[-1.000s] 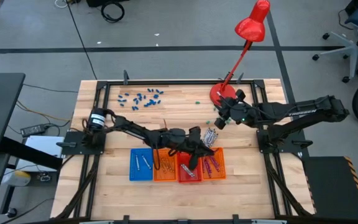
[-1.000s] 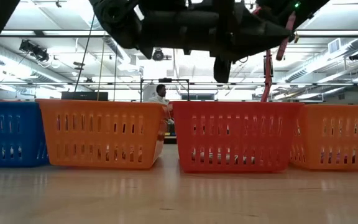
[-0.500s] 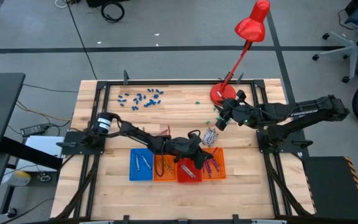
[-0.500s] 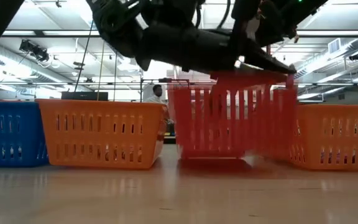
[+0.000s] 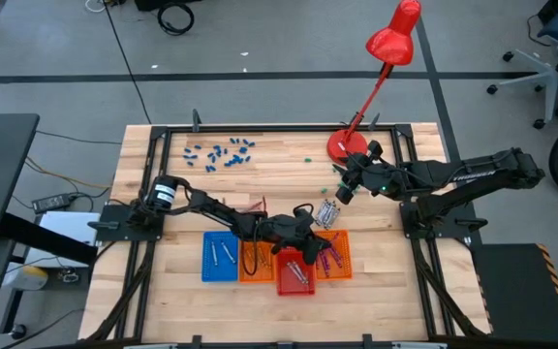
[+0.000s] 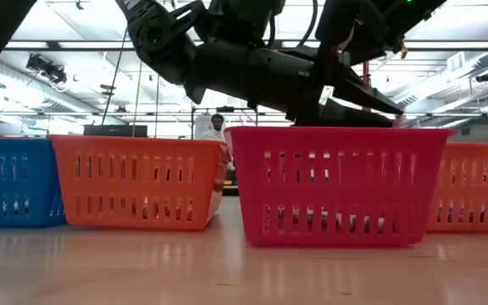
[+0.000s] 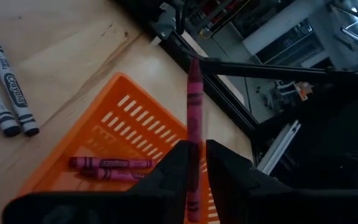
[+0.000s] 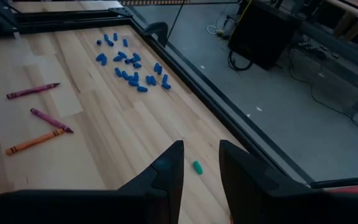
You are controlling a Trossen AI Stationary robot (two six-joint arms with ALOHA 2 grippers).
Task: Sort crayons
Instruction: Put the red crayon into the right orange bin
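My left gripper (image 7: 196,149) reaches in from the table's left and is shut on a magenta crayon (image 7: 194,106). It hovers over the right-hand orange tray (image 5: 335,257), which has magenta crayons (image 7: 107,165) lying in it. Grey crayons (image 5: 329,211) lie loose on the wood just beyond the trays. The red tray (image 5: 295,271) stands nearer the table's front edge than the other trays. My right gripper (image 8: 201,155) hangs open above the table near the lamp base, with nothing between its fingers. My left gripper pinches the magenta crayon by its back end (image 7: 194,158) between the two fingers. The crayon lies along the fingers and sticks out well past their tips. The fingers come from the table's left, nearly level. The crayon is lifted clear, above the orange tray.
A blue tray (image 5: 221,258) and a second orange tray (image 5: 256,260) stand left of the red one. Blue bits (image 5: 219,152) lie scattered at the far left, and a green bit (image 8: 197,167) lies below my right gripper. Loose crayons (image 8: 33,91) lie mid-table. The red lamp's base (image 5: 347,145) stands at the far right.
My left gripper has sunk toward the trays and rolled about its own axis, still carrying the magenta crayon. The red tray rocked and has slid toward the table's near edge, out of line with the other trays.
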